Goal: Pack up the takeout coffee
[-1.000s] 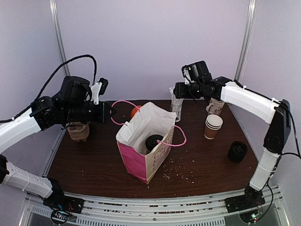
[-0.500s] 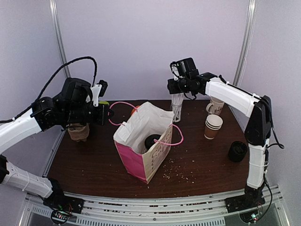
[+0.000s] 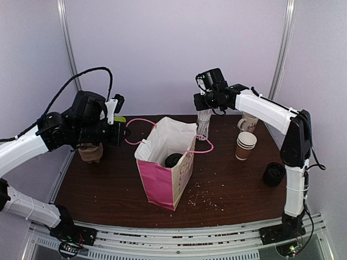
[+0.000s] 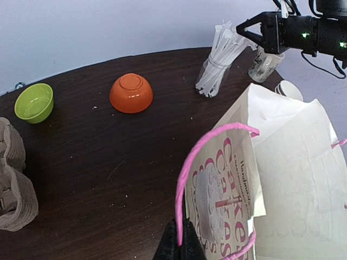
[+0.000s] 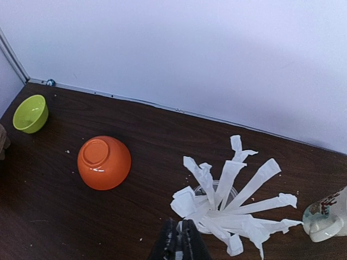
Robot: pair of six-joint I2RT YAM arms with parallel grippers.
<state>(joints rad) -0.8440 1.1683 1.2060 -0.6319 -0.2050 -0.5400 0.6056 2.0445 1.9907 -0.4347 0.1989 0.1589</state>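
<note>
A robotics lab test cell, with a left arm (image 3: 19,147) and right arm (image 3: 271,111) bolted to an aluminium rail (image 3: 179,238) at a dark wooden table (image 3: 108,189), enclosed by plain lilac walls (image 3: 162,54) and metal posts (image 3: 66,38).

An upturned orange bowl (image 5: 103,162) is lying on the dark worktop (image 5: 65,227), a green bowl (image 5: 30,113) sitting upright apart from it. Wrapped straws (image 5: 238,187) are fanning from a glass (image 4: 210,73) near a printed mug (image 5: 327,219).

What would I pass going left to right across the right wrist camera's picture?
green bowl → upside-down orange bowl → bundle of paper-wrapped straws → cream mug at the right edge
</note>
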